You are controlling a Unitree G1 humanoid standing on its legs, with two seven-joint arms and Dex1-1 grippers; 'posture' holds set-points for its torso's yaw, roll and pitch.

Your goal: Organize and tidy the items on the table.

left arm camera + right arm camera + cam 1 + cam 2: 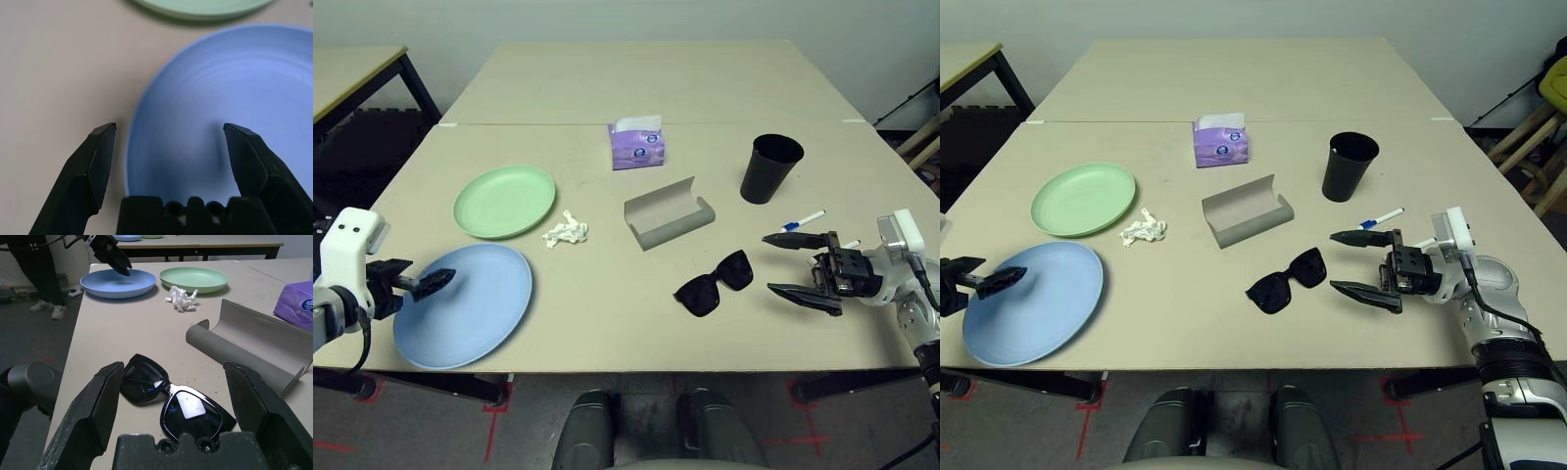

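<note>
A light blue plate (465, 304) lies at the table's front left, with a pale green plate (504, 201) behind it. My left gripper (435, 282) hangs open over the blue plate's left edge (205, 122). A crumpled white tissue (566, 231) lies beside the green plate. An open grey glasses case (668, 212) sits mid-table. Black sunglasses (714, 282) lie in front of it. My right gripper (793, 262) is open just right of the sunglasses (171, 404), pointing at them. A black cup (770, 167) stands upright at the back right, with a white marker pen (803, 220) in front of it.
A purple tissue box (637, 145) stands behind the case. A second table (636, 83) adjoins at the back, and another table (352, 73) stands far left. A person's legs (34, 269) show beyond the table in the right wrist view.
</note>
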